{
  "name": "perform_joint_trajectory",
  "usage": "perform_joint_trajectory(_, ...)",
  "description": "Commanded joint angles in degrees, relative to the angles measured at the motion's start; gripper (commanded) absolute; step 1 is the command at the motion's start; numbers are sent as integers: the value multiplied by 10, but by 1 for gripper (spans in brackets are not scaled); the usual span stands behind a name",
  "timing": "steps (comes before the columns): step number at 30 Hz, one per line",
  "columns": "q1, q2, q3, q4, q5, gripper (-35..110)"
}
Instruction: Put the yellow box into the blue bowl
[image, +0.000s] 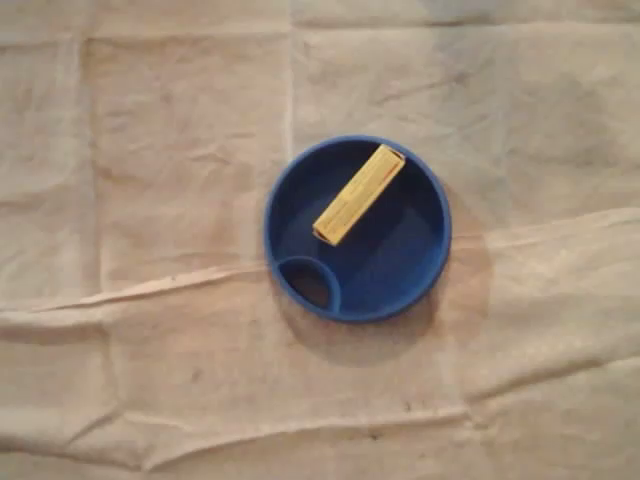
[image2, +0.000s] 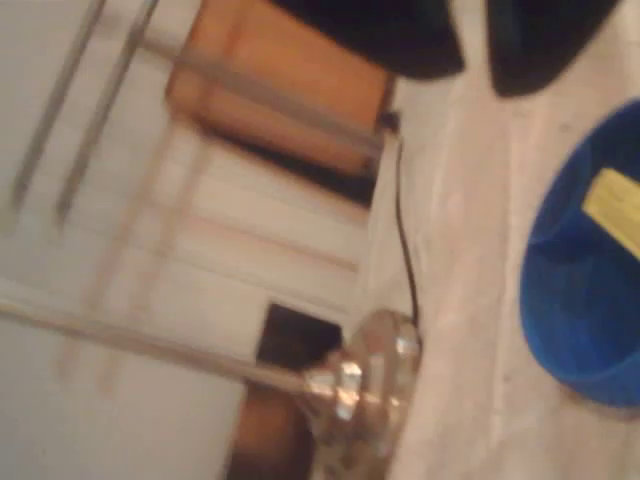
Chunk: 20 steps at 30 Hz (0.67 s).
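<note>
Wrist view, all smeared: the blue bowl (image2: 575, 300) runs off the right edge, and the yellow box (image2: 615, 205) inside it is cut to a sliver there. Up top, the dark fingers (image2: 545, 45) are chopped by the frame; how they stand, can't tell. A shiny metal fitting (image2: 360, 385) lower down, too blurred to name.

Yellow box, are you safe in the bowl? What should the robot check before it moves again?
1. Yellow box inside the blue bowl: ok.
2. Box lying flat, not propped on the rim: cannot tell.
3. Bowl upright on the cloth: ok.
4. Gripper away from the bowl, wrist view: ok.
5. Gripper holding nothing: ok.
6. Gripper fully open: cannot tell, the picture is blurred.
</note>
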Motion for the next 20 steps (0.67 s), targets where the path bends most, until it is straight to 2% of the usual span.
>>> perform_joint_trajectory(1,2,25,19,0,8,0)
perform_joint_trajectory(7,3,93,35,1,9,0)
perform_joint_trajectory(20,3,109,35,1,9,0)
